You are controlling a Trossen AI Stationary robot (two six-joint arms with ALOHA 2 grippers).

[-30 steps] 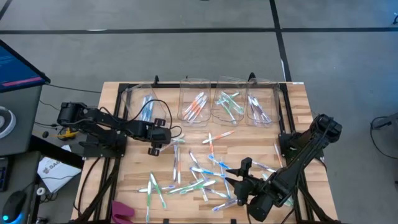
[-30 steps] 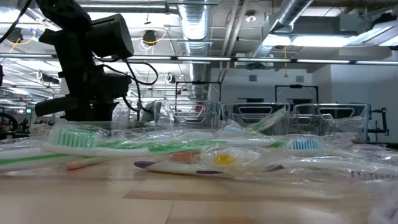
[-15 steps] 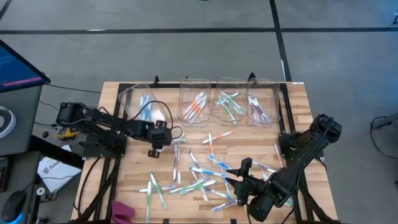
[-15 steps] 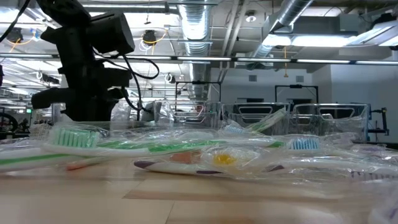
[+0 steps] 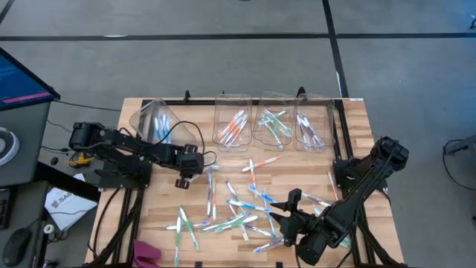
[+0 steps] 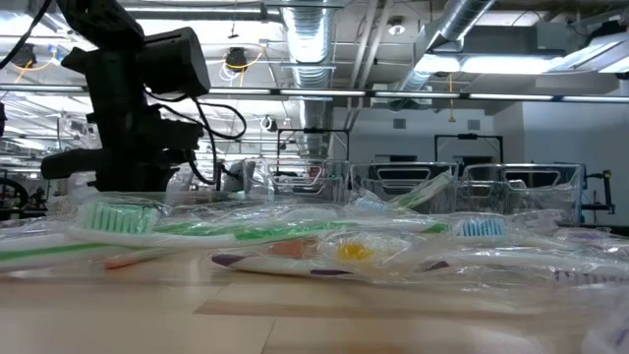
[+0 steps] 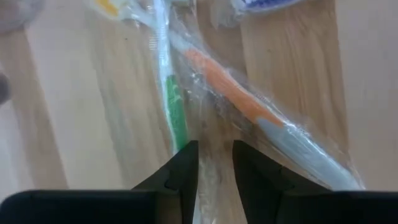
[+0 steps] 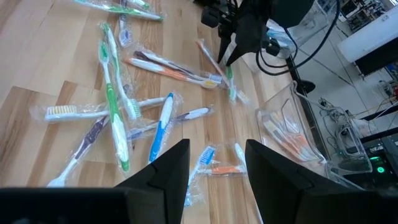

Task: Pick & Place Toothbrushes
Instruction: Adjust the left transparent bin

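Progress: partly done. Four clear bins (image 5: 271, 123) stand in a row at the table's far edge, and each already holds some brushes, sorted by colour as far as the high view shows. The leftmost bin (image 5: 152, 119) is tipped over towards the left arm.

Left to do: a loose scatter of toothbrushes (image 5: 238, 208), most in clear wrappers, lies across the middle and near part of the table (image 5: 349, 134).

Left gripper (image 5: 186, 176): low over the table just near the tipped bin, at the far-left edge of the scatter. Its wrist view shows the fingers (image 7: 186, 168) a narrow gap apart, set over crinkled wrapper between a green brush (image 7: 173, 106) and an orange brush (image 7: 233, 93). Whether they have pinched anything I cannot tell; at most a fold of wrapper.

Right gripper (image 5: 286, 216): waiting at the near right of the scatter, jaws apart, nothing between them.

In the way: brushes overlap and cross one another, and the slick wrappers bunch together, so taking one alone looks awkward. The tipped bin probably needs righting before it can take more.

Around: a monitor (image 5: 22, 78) and cables to the table's left, a pink object (image 5: 146, 253) at the near-left corner, and a workshop room behind.
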